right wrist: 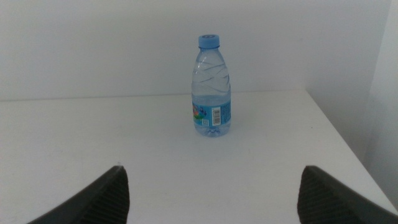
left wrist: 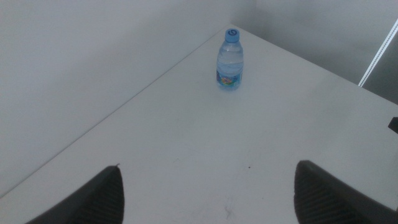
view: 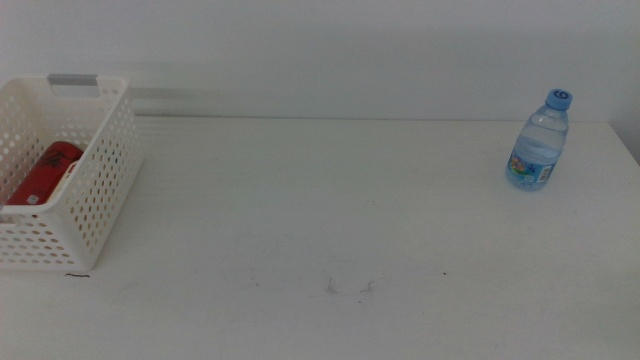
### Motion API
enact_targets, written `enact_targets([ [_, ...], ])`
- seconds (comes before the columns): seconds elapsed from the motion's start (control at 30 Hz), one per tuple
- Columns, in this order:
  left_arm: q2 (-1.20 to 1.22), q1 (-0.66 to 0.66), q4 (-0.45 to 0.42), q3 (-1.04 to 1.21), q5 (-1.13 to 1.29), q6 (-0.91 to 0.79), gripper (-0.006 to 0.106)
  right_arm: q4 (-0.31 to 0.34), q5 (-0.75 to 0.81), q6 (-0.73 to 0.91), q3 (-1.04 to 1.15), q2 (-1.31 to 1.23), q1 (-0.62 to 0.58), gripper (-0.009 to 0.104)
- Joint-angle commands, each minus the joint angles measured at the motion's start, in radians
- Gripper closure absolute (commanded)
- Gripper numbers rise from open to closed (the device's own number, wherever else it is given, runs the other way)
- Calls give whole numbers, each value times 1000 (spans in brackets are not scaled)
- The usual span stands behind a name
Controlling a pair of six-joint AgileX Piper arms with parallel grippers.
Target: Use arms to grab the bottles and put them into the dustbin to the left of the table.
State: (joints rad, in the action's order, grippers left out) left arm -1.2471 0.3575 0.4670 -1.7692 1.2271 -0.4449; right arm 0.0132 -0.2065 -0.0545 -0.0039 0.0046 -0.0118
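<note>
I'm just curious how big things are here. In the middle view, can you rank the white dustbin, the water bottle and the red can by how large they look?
1. white dustbin, clearly largest.
2. water bottle.
3. red can, but it is partly hidden inside the dustbin, so its place against the bottle is unsure.

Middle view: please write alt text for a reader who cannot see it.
A small clear water bottle with a blue cap stands upright at the far right of a white table. At the left edge, a white perforated dustbin holds a red can. No arm shows.
</note>
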Motion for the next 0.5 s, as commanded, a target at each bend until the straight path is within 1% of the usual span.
enact_targets([
  [0.0, 5, 4, 4, 3, -6, 1, 7, -1, -9, 3, 4, -5, 3, 9],
  [0.07, 5, 4, 2, 3, -6, 1, 7, -1, -13, 3, -3, 6, 3, 9],
  [0.13, 5, 4, -11, 3, -6, 1, 7, -1, -15, 3, -51, 71, 3, 9],
  [0.2, 5, 4, -13, 3, -6, 1, 7, 3, -15, 3, -116, 167, 3, 9],
  [0.3, 5, 4, -13, 3, -6, 1, 7, 38, -3, 3, -220, 329, 3, 9],
  [0.4, 5, 4, -13, 3, -6, 1, 7, 40, 6, 3, -304, 509, 3, 9],
  [0.47, 5, 4, -13, 3, -6, 1, 7, 42, 49, 3, -338, 616, 3, 9],
])
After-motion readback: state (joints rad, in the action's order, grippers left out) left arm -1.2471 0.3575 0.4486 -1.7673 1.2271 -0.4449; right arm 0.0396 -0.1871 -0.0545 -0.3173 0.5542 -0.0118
